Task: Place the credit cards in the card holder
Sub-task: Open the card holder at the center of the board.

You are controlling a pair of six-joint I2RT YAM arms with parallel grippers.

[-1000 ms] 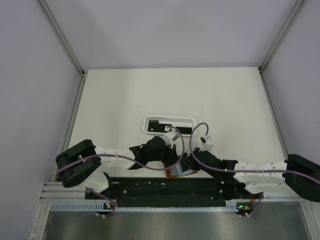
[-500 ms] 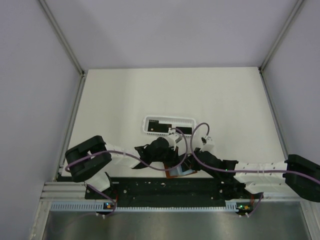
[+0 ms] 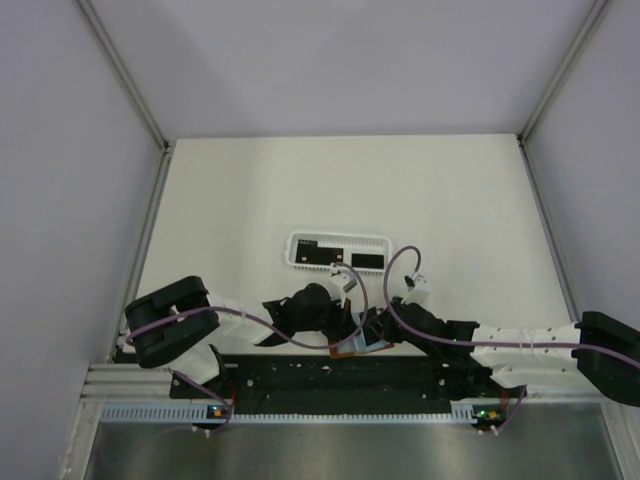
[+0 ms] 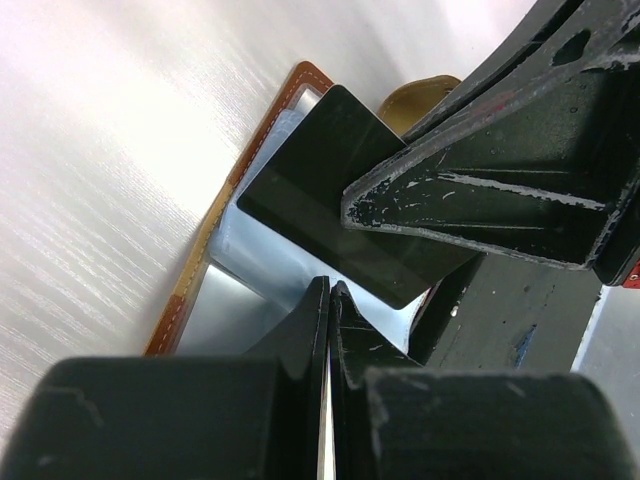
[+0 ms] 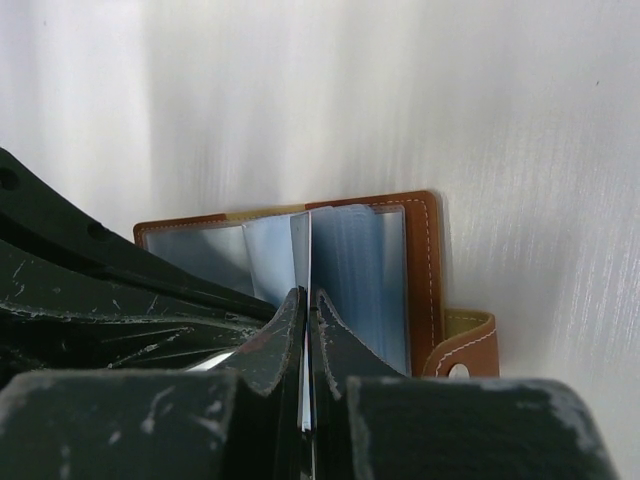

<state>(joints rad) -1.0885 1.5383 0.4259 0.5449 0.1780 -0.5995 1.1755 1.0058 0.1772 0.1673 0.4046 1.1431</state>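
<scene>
The brown card holder (image 3: 347, 350) lies open near the table's front edge, its bluish pockets facing up (image 5: 360, 270). My right gripper (image 5: 306, 295) is shut on a black credit card and holds it at the pockets. The card (image 4: 325, 180) is slanted over the pockets (image 4: 250, 250), partly between the right fingers (image 4: 480, 190). My left gripper (image 4: 329, 288) is shut, its tips at the card's near edge with no card showing between them. At least three more credit cards (image 3: 313, 256) (image 3: 368, 260) lie in the white basket (image 3: 338, 238).
The white slotted basket sits just behind both grippers, mid-table. The black rail (image 3: 330, 375) of the arm bases runs right in front of the card holder. The holder's clasp tab (image 5: 465, 350) sticks out on its right side. Grey walls enclose the table.
My left gripper has moved slightly down at the card holder. The right gripper has stayed at the holder, shifting only slightly.
</scene>
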